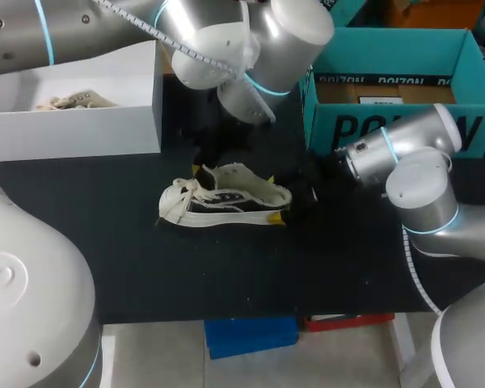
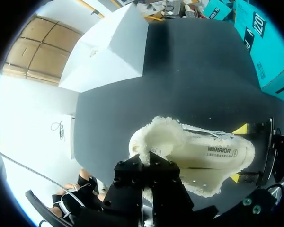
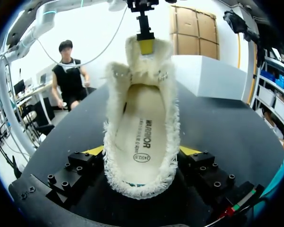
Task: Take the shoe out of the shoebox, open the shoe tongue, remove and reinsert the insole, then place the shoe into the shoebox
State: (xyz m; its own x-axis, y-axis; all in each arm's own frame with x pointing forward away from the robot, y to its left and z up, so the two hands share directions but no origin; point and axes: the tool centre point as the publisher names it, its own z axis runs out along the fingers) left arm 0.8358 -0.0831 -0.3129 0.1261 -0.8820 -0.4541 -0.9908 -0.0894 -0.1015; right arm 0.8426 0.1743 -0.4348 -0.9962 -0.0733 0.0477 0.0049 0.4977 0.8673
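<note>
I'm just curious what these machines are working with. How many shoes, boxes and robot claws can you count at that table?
Shoes: 2 (fleece-lined shoe on the table, second shoe in the white box)
Boxes: 2 (white box, teal box)
Claws: 2 (left claw, right claw)
Total: 6

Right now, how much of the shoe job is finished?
Done: the shoe is out, on the table. In hand: my right gripper clamps its heel, my left gripper is at the tongue. The insole lies inside. Left: pull it, refit, box the shoe.
</note>
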